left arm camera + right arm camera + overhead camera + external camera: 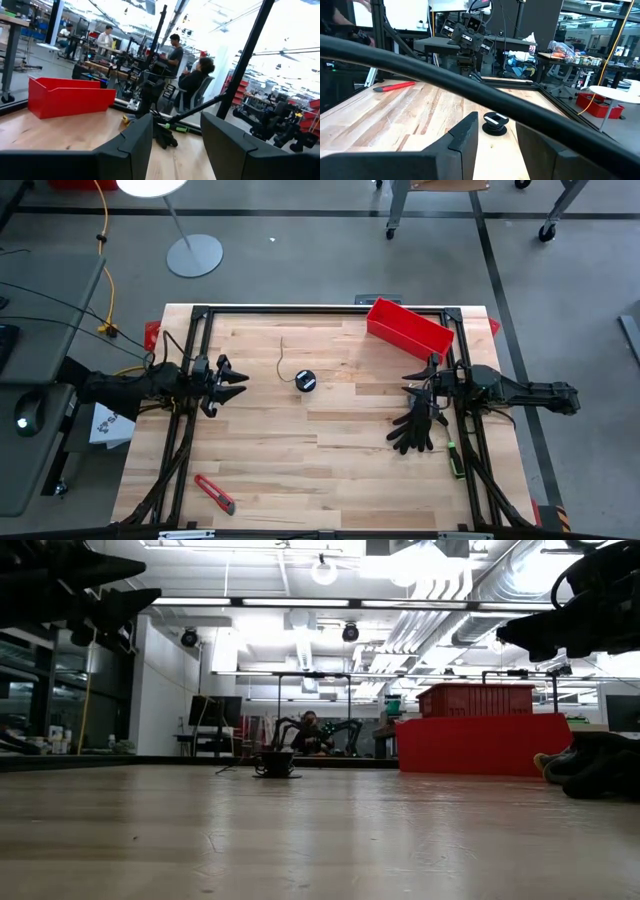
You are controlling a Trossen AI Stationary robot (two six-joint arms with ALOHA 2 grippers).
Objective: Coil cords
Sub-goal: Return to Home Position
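Left gripper [232, 381] hangs empty with fingers apart near the table [330, 465] left edge, right gripper [412, 383] likewise near the right edge, spool [306, 381] mid-table between them, thin cord [281, 358] trailing beside it.

You see the black spool [306, 381] lying near the middle of the table [330, 470], its thin cord [281, 356] trailing off toward the far edge. Your left gripper [243, 380] hangs at the left side, fingers spread. The right gripper [408, 384] sits at the right, between the red bin [408, 327] and the black gloves [413, 427].
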